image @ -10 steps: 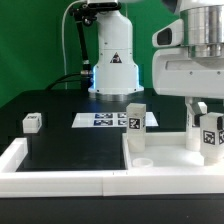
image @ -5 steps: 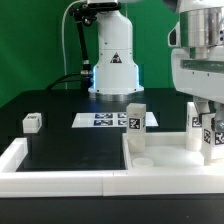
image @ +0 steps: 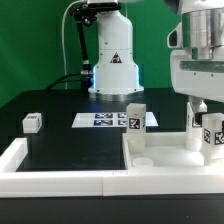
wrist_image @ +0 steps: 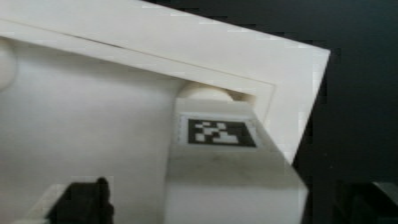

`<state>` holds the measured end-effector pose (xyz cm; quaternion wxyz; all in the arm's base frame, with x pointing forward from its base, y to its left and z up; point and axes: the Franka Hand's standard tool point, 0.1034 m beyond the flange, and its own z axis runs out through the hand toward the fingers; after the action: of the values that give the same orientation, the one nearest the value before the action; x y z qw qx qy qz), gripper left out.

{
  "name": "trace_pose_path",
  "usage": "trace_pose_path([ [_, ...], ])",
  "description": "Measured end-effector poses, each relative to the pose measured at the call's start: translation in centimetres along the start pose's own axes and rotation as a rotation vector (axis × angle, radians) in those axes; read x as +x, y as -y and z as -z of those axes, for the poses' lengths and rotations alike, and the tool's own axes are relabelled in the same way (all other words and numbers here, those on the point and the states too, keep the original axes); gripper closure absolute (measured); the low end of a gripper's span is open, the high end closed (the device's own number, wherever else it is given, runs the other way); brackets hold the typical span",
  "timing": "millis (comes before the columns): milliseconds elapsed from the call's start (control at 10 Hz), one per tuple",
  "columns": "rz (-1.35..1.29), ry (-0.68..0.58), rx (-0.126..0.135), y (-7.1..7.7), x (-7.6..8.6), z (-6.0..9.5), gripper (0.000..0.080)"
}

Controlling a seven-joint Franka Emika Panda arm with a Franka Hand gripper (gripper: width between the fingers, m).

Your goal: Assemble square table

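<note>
The black table carries everything. The robot arm's white base stands at its far edge. A long white border wall runs along the edge nearest the exterior camera and turns back along both sides.

The square slab lies flat in the near corner on the exterior view's right, tucked against that wall. The marker board lies flat near the middle of the table, towards the far edge.

The end effector hangs over the slab's near corner on the exterior view's right, just above the corner leg. That leg stands upright on the slab, its tag facing the exterior camera. In the wrist view one dark finger stands clear of the leg, with bare slab showing between them. The jaws are spread wide and hold nothing.

A second leg stands upright at the slab's far corner on the exterior view's left. A loose leg block sits alone on the table near the edge on the exterior view's left, well apart from the slab. A round socket shows unfilled in the slab's near corner on that same side.
</note>
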<state>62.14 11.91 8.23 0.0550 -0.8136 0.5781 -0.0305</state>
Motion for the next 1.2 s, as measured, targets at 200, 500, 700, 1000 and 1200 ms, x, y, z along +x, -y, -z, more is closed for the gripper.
trace_pose_path([
  [200, 0.229, -0.005, 0.018, 0.31, -0.53, 0.0, 0.0152],
  [500, 0.522, -0.017, 0.036, 0.64, -0.91, 0.01, 0.0151],
  [700, 0.714, -0.024, 0.035, 0.69, -1.03, 0.02, 0.0151],
  [1000, 0.988, -0.037, 0.024, 0.64, -0.69, 0.02, 0.0151],
  [1200, 1.123, -0.044, 0.016, 0.54, -0.15, 0.0, 0.0151],
])
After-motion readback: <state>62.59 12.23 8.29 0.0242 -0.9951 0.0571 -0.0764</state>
